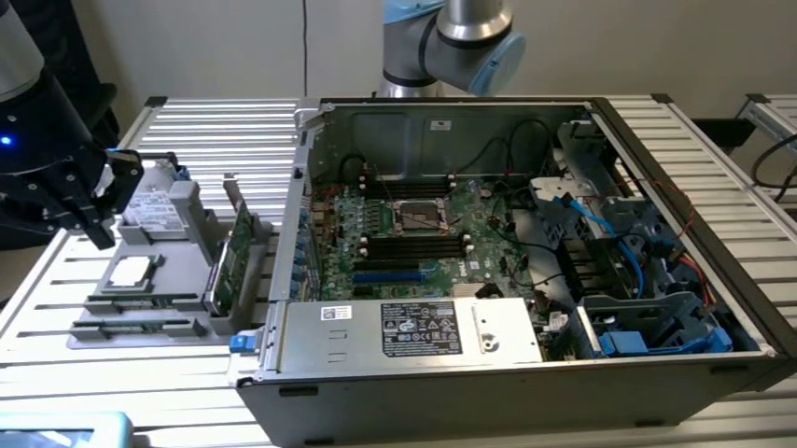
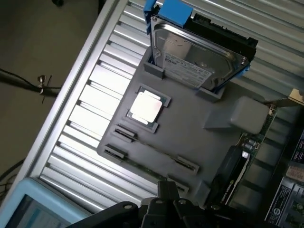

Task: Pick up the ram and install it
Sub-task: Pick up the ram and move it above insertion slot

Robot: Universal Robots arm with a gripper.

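My gripper (image 1: 93,229) hangs shut and holds nothing above the grey parts holder (image 1: 185,280) at the exterior view's left, outside the computer case. In the wrist view its black fingertips (image 2: 166,189) are pressed together just over the holder's (image 2: 190,123) outer edge. There the ram (image 2: 145,165) stands on edge as a thin strip between two pairs of small clips. The fingertips are near one end of it and do not touch it. The motherboard's (image 1: 480,210) black memory slots (image 1: 412,245) lie inside the open case.
The holder also carries a hard drive (image 2: 194,57) in a blue frame, a square silver processor (image 2: 145,107) and a tall green expansion card (image 1: 230,257). The case's wall (image 1: 293,215) rises right beside the holder. A ribbed metal table (image 1: 44,308) lies underneath.
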